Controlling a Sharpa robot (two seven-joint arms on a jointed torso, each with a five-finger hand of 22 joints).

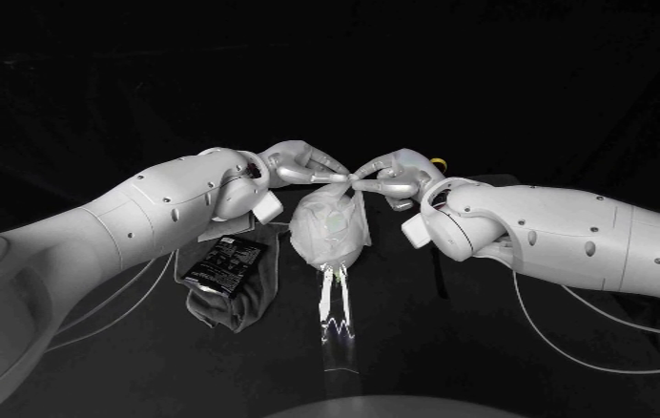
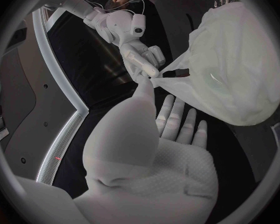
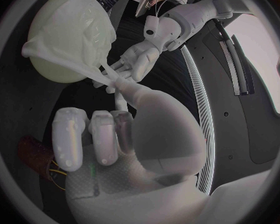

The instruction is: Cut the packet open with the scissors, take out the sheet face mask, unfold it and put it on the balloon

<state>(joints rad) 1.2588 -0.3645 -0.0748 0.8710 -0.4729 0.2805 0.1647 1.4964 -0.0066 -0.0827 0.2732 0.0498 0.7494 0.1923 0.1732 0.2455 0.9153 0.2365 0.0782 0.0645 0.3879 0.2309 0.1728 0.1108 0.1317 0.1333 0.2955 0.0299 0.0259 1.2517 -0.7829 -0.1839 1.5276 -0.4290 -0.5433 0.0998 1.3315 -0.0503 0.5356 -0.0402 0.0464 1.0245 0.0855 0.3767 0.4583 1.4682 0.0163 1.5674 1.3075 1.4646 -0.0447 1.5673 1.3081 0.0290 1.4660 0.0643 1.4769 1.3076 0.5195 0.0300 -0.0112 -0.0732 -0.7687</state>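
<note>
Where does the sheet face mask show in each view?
Head view: sheet face mask at centre, just below left hand and right hand.
Left wrist view: pale bulge beyond the left hand's fingertips.
Right wrist view: mask over the balloon, beyond the right hand.
Shared landmark: the right hand pinching its stretched edge.

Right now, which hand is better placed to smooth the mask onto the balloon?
Probably the left hand: its free fingers stretch beside the mask; the right hand has its fingers curled away. Only the right hand pinches the mask.
</note>
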